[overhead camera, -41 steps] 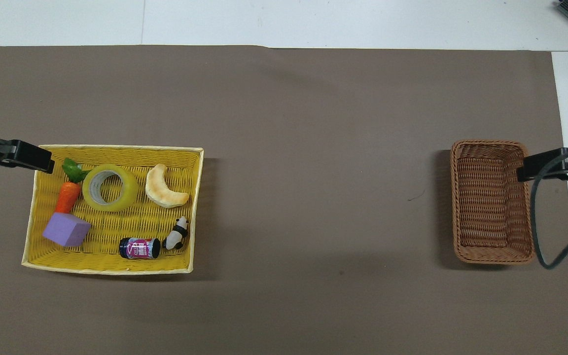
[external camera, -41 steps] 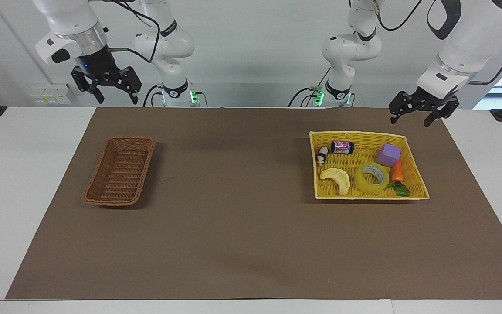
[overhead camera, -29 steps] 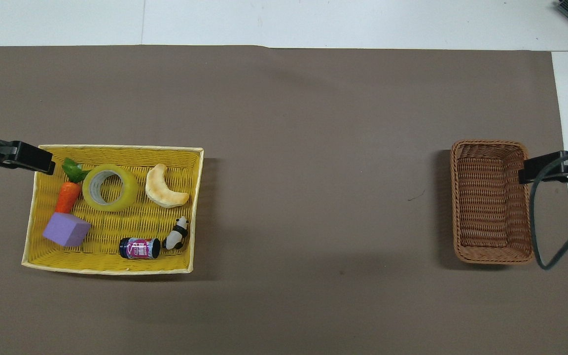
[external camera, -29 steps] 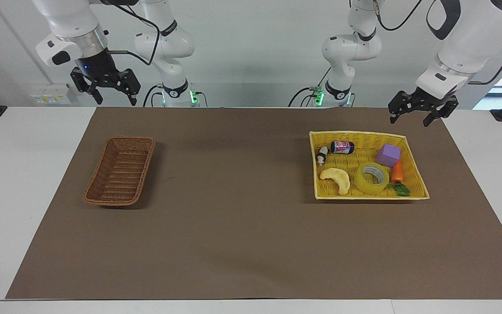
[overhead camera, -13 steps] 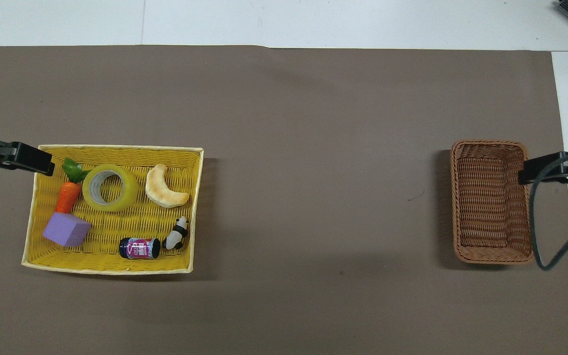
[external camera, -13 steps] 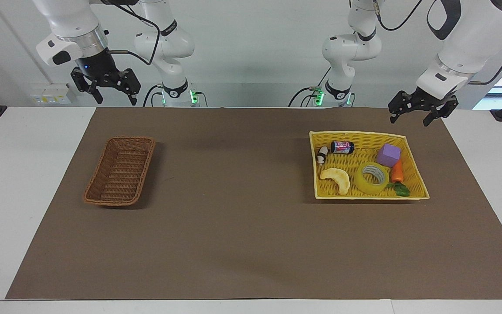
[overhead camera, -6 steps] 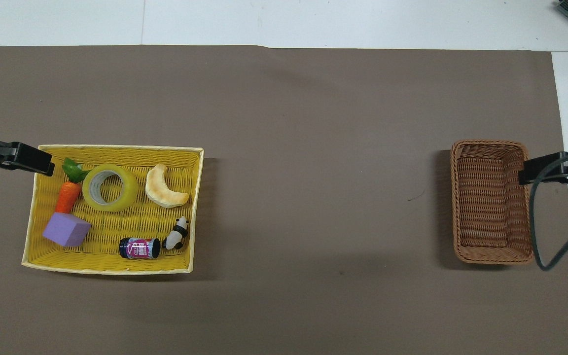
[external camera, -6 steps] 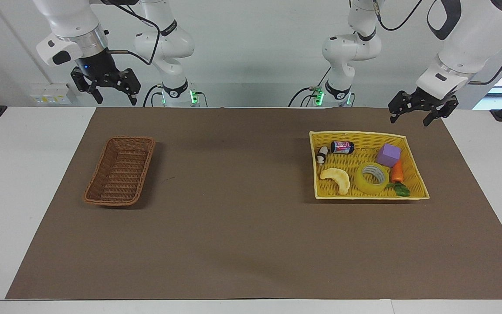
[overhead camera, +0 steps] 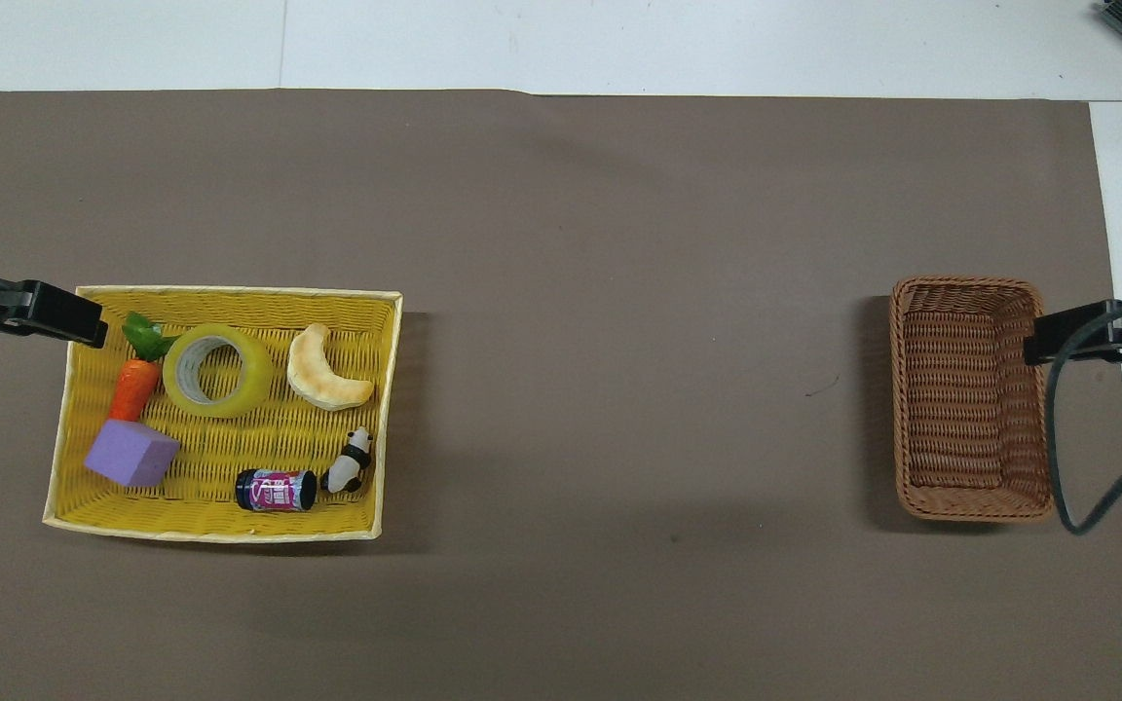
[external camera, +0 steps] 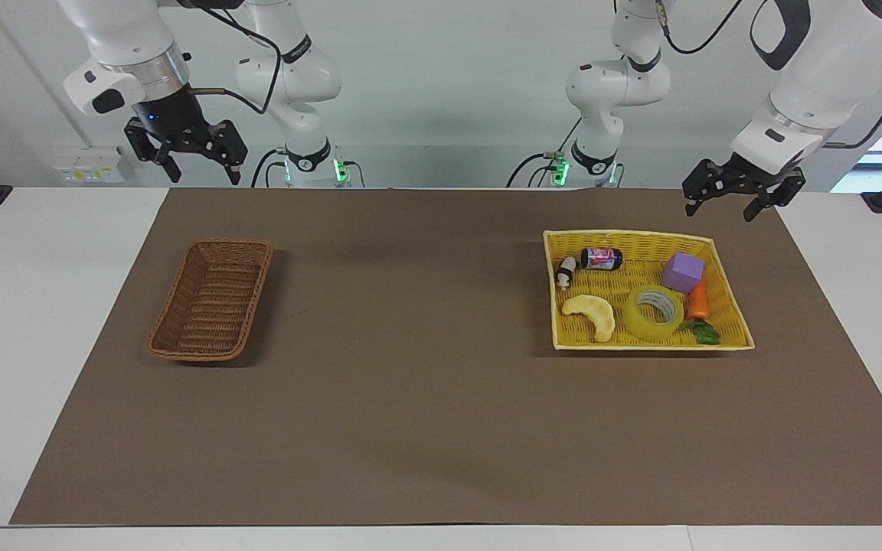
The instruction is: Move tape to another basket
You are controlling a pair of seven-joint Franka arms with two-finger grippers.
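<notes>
I see translucent yellow tape with pale grey core, bright yellow woven tray, brown wicker basket, purple block, orange carrot with green leaves, brown mat.

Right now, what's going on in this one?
Nothing is being handled yet. The wide roll of translucent yellow tape lies in the shallow bright yellow woven tray, among toys. The small deep brown wicker basket sits empty toward the right arm's end of the table. The left hand hangs open above the tray's corner by the carrot's leaves; the right hand, also open, waits raised.
</notes>
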